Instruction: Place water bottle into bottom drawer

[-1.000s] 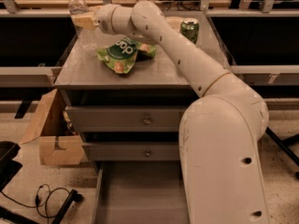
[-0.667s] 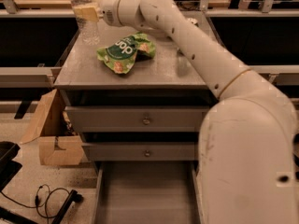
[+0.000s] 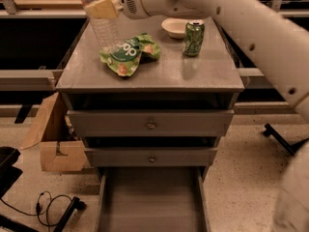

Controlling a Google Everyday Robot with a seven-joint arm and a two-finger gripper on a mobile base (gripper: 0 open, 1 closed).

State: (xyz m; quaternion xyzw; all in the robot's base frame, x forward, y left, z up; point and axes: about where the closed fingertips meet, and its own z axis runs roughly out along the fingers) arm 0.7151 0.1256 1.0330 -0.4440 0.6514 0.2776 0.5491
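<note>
The water bottle [image 3: 102, 25] is a clear ribbed plastic bottle, held above the left rear of the cabinet top [image 3: 203, 74]; its cap is cut off by the top edge of the view. My gripper [image 3: 103, 7] is shut on the bottle's upper part, with a tan finger pad [image 3: 101, 8] across it, and the white arm reaches in from the right. The bottom drawer [image 3: 152, 202] is pulled open at the bottom of the view, a flat grey tray, far below the bottle.
A green crumpled chip bag [image 3: 128, 53] lies on the cabinet top just right of the bottle. A green soda can [image 3: 193, 38] and a white bowl [image 3: 176, 27] stand further right. Two upper drawers are closed. A cardboard box [image 3: 50, 139] sits left on the floor.
The gripper has lifted the bottle up off the cabinet top. The arm has moved, so the soda can and bowl are now uncovered.
</note>
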